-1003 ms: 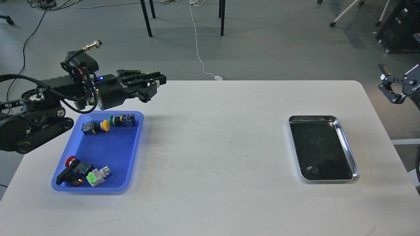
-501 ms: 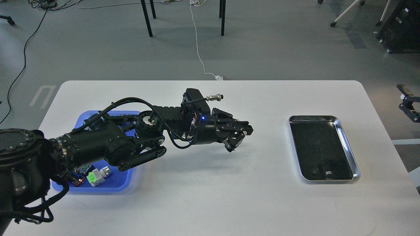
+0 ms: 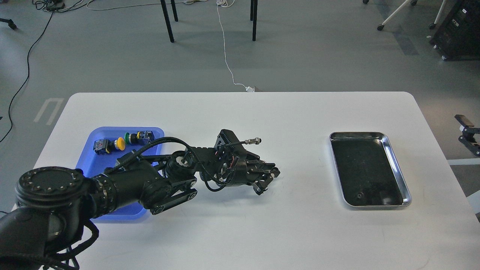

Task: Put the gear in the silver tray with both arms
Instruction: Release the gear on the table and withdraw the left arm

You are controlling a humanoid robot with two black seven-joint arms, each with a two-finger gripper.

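The silver tray (image 3: pixel 398 165) lies on the right side of the white table, its dark floor bare except for a small dark speck (image 3: pixel 359 195) near the front. My left arm reaches from the lower left across the blue tray to the table's middle. Its gripper (image 3: pixel 263 183) points down and right, low over the table, well left of the silver tray. Its dark fingers blur together, so I cannot tell whether they hold anything. Only a small black part of my right gripper (image 3: pixel 468 135) shows at the right edge, off the table. No gear shows plainly.
A blue plastic tray (image 3: pixel 87 150) at the left holds push-button switches, with a yellow one (image 3: pixel 120 143) and a green one (image 3: pixel 128 138) at its back; my arm covers its front. Chair legs and cables stand on the floor beyond the table.
My left gripper has dropped lower toward the table and moved out toward the table's middle. The arm now uncovers the blue tray's back. The right gripper stays at the right edge.
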